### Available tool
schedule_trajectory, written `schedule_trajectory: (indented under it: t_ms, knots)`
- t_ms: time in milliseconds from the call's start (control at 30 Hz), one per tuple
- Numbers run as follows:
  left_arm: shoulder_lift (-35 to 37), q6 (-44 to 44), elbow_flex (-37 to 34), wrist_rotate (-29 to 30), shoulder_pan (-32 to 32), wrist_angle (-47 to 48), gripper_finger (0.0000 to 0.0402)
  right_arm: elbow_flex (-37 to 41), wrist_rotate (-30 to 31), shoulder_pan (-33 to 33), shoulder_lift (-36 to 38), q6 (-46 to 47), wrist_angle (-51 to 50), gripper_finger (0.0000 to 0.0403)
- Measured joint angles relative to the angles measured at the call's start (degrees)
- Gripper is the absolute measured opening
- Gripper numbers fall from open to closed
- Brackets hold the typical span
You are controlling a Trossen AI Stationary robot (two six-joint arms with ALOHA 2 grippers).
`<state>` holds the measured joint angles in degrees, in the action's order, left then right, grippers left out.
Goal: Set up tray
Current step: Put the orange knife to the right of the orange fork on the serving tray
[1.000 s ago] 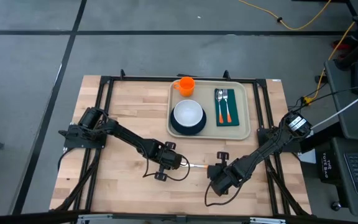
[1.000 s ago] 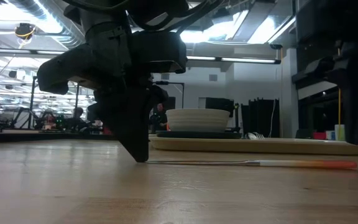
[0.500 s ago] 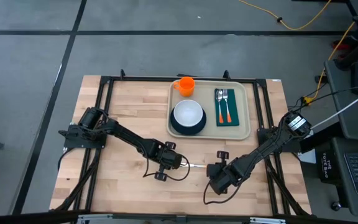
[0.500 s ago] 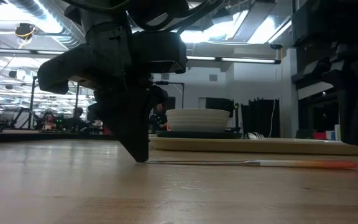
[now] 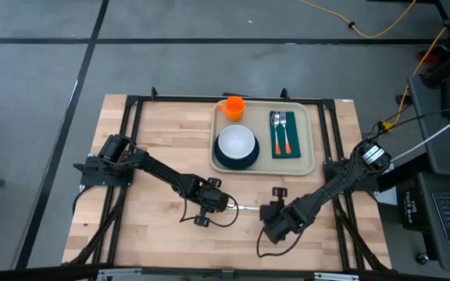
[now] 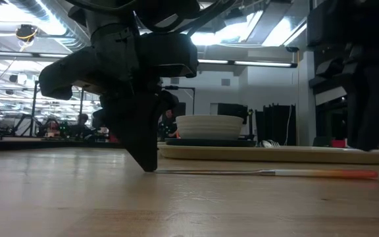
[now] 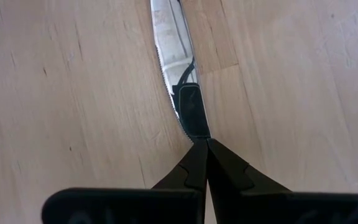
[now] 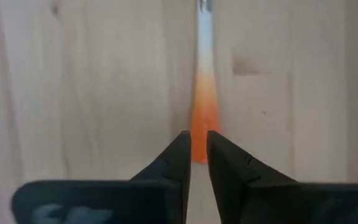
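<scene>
Right claw (image 8: 196, 149) has been eased slightly apart above knife (image 6: 262, 173) handle w/ left claw (image 7: 202, 144) pressed together on blade tip — regrasp likely before tray (image 5: 312, 140) placement.

The left claw (image 7: 202, 144) points down at the pale wooden tabletop (image 7: 73, 93), its two dark fingers (image 7: 188, 171) pressed together so that their tips meet in a single point. That point rests on the blade of a knife (image 7: 173, 43), which lies flat on the wood and runs away from the claw. The blade's serrated edge shows along one side, and its shiny metal mirrors the dark fingertip just above the contact point.
</scene>
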<state>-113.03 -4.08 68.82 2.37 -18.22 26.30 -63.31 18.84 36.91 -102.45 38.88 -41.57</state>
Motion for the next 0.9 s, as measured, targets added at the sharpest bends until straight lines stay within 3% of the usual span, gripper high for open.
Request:
schedule_trajectory:
  t_ms: [233,400,733,900]
  knots:
    - [0.0,0.33,-0.02,-0.05,0.02,0.0,0.0002,0.0,-0.16,0.0,0.0,1.44,-1.52,0.0116]
    - [0.0,0.33,-0.02,-0.07,0.02,0.0,0.0001,0.0,-5.56,-0.72,0.0,1.46,-1.61,0.0148]
    - [0.0,0.33,-0.02,-0.48,0.09,-0.25,0.0001,5.51,-7.05,-2.83,0.07,2.7,-0.49,0.0158]
    - [0.0,0.33,-0.02,-0.61,0.09,-0.39,0.0003,6.23,-8.36,-3.74,0.24,-1.13,1.74,0.0158]
